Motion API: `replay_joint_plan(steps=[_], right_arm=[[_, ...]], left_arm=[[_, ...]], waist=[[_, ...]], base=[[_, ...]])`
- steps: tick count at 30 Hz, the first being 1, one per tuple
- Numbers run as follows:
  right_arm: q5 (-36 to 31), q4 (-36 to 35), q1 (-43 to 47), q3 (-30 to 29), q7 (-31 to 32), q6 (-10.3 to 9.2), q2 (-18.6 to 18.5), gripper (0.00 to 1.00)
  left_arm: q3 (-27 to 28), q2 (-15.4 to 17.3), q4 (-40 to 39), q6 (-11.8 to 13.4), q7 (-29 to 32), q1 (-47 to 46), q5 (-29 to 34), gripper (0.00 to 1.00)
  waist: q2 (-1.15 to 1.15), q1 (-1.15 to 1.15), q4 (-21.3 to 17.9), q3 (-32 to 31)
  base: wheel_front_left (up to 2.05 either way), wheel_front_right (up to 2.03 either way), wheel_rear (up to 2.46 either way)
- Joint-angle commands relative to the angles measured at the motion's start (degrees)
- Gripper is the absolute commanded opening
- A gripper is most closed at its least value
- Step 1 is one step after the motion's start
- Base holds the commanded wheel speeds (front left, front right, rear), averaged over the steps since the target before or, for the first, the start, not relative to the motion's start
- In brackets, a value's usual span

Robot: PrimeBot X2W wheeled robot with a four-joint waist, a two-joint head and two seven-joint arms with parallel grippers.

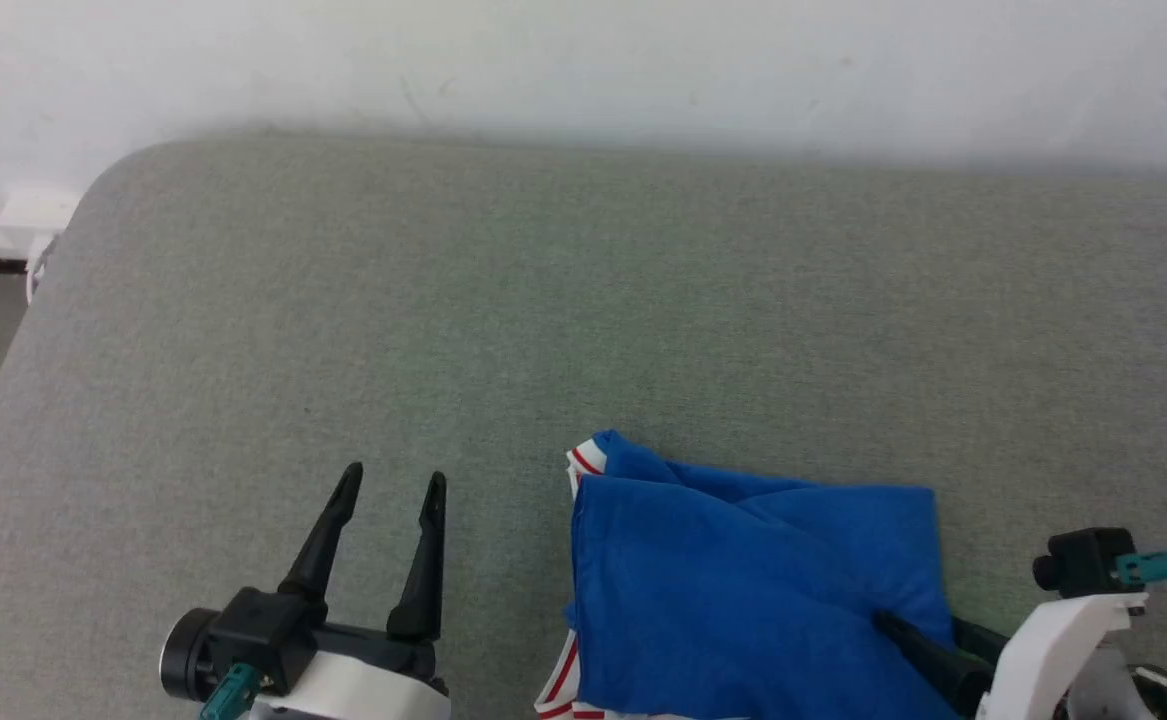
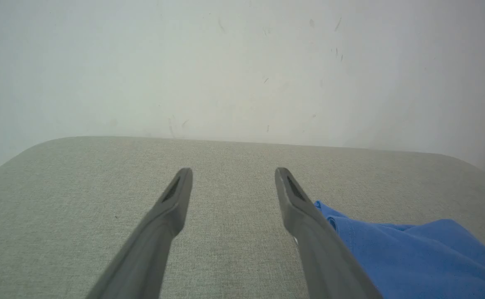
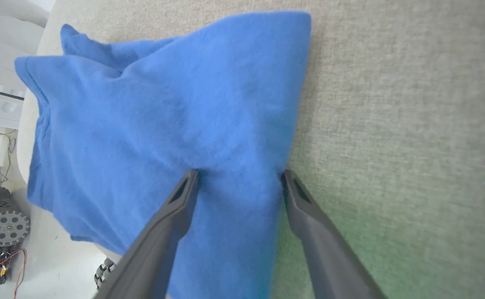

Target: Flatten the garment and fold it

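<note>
Soft, limp garment [image 1: 743,580] lies bunched; my right gripper [image 3: 238,178] stands wide open astride its edge, left gripper [image 1: 393,480] open and empty, so I'd pinch its corners

Free passage is offered over the grey fabric surface [image 1: 443,300] to the left of and beyond the blue garment [image 1: 743,580]; the far side is blocked by the white wall [image 1: 583,60]
</note>
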Motion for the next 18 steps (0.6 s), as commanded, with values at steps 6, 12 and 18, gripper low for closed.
replay_joint_plan(steps=[6,12,18], right_arm=[[1.65,5.86,-3.43,3.96,-0.94,-0.03,1.49,1.0],[1.96,9.67,-5.91,9.32,-3.52,-0.03,1.69,0.0],[-0.89,12.91,-8.15,11.49,-8.97,-0.03,-0.35,0.0]], left_arm=[[-0.75,0.34,0.3,-0.38,-0.27,-2.05,0.11,1.0],[-1.42,0.62,1.1,-0.38,-0.27,-2.3,1.43,1.0],[-1.88,0.4,0.82,-0.38,-0.27,-2.23,1.61,1.0]], waist=[[0.0,-0.01,2.6,1.92],[0.0,-0.01,3.3,2.03],[0.0,-0.01,2.44,-0.48]], base=[[0.0,0.0,0.0],[0.0,0.0,0.0],[0.0,0.0,0.0]])
